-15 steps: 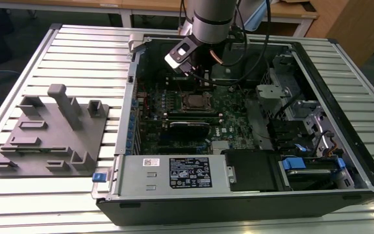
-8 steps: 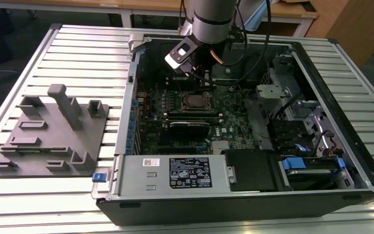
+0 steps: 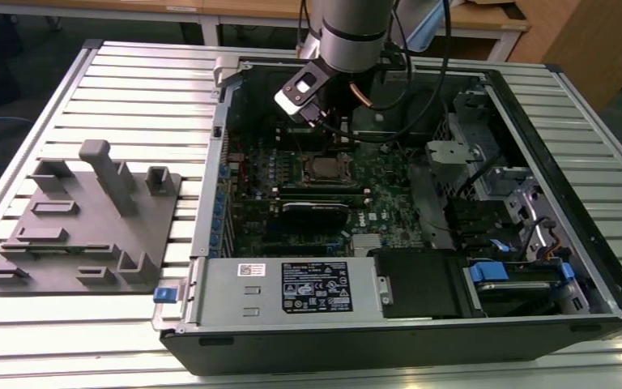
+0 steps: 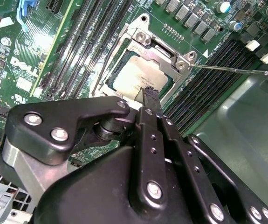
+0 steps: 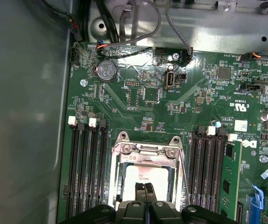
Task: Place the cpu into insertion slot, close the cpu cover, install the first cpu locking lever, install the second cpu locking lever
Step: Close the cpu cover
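The cpu (image 4: 133, 80) lies flat in the insertion slot (image 3: 322, 170), its dull silver top showing through the window of the cpu cover (image 4: 164, 49). The cover's silvery frame (image 5: 119, 173) lies down around the chip. A thin wire locking lever (image 4: 227, 69) sticks out sideways from one corner of the socket, and a lever (image 5: 184, 173) runs along the socket's side. My gripper (image 4: 148, 93) hangs just above the chip, fingers (image 5: 140, 191) pressed together with nothing between them. In the exterior view the gripper (image 3: 330, 136) hovers over the socket inside the open case.
Black memory slots (image 5: 85, 168) flank the socket on both sides. The case's metal wall (image 5: 26, 116) rises close by. A power supply box (image 3: 289, 288) fills the case's near side, with drive bays (image 3: 495, 194) at the exterior view's right. A grey fixture (image 3: 84, 227) sits on the table.
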`<state>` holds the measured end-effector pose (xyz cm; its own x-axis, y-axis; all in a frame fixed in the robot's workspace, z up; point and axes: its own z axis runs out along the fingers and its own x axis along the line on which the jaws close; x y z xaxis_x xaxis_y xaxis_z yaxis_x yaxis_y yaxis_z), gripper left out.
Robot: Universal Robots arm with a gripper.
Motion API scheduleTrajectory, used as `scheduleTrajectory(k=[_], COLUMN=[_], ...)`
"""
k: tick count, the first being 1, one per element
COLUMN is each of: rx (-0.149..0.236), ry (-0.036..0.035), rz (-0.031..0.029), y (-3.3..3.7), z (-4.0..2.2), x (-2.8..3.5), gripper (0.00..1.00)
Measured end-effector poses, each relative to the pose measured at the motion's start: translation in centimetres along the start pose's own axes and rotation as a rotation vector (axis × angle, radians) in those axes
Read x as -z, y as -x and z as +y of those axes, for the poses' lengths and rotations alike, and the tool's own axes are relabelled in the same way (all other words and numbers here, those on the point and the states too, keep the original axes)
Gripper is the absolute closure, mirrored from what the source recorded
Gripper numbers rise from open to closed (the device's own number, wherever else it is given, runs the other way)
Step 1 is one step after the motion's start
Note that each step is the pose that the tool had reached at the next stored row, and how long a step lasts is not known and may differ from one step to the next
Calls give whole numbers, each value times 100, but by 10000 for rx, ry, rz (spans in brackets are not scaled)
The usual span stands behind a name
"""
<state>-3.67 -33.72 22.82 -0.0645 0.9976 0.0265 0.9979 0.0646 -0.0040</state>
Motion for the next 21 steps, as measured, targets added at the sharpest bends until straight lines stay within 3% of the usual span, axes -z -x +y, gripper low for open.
scheduleTrajectory(k=[13, 16, 17, 21], rx=[73, 164, 397, 490], ry=[-2, -5, -10, -13], rz=[-1, -1, -2, -3], y=[0, 0, 0, 0], z=[0, 0, 0, 0], x=[0, 0, -1, -1], gripper=[89, 89, 89, 89])
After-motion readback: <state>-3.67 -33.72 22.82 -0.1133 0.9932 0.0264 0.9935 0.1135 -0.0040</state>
